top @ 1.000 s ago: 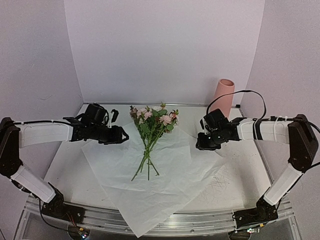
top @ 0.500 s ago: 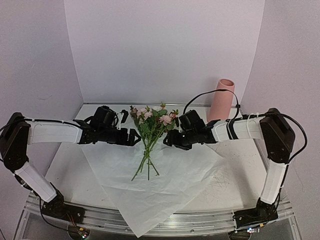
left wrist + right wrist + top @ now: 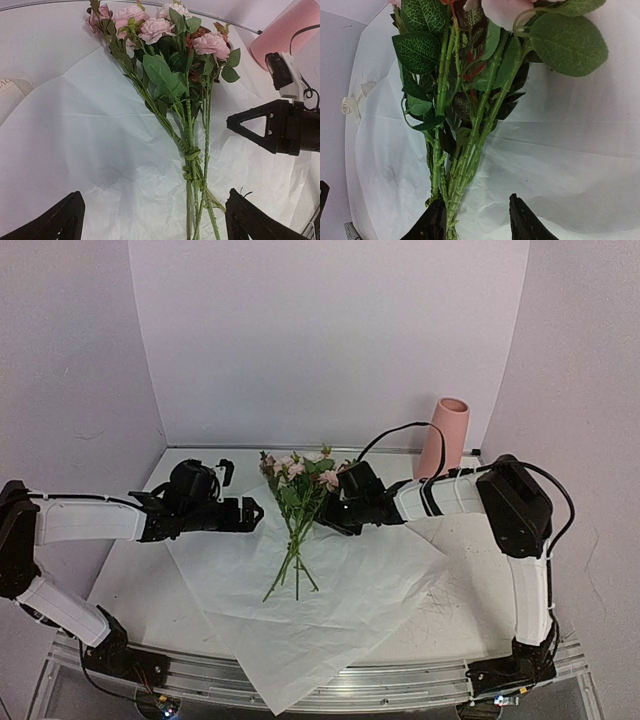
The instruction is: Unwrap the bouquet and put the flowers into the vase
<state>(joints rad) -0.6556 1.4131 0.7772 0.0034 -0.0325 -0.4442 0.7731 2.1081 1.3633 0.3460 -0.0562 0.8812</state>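
The flowers [image 3: 300,498], small pink roses on thin green stems, lie loose on the spread crinkled white paper [image 3: 350,590], heads toward the back. My left gripper [image 3: 252,515] is open wide just left of the stems. In the left wrist view the stems [image 3: 192,200] run between its fingers, near the right finger [image 3: 245,215]. My right gripper [image 3: 328,516] is open at the right side of the bunch. The stems [image 3: 465,165] lie against its left finger [image 3: 432,222]. The salmon-pink vase [image 3: 445,435] stands upright at the back right.
The paper covers most of the table's middle and hangs past the front edge [image 3: 300,690]. A cream printed strip [image 3: 7,92] lies on the table left of the paper. The right arm's black cable [image 3: 400,430] arcs close to the vase. Walls enclose the table.
My right gripper has swung left from near the vase to the flower stems. My left gripper went toward the stems, drew back a little, and opened wide.
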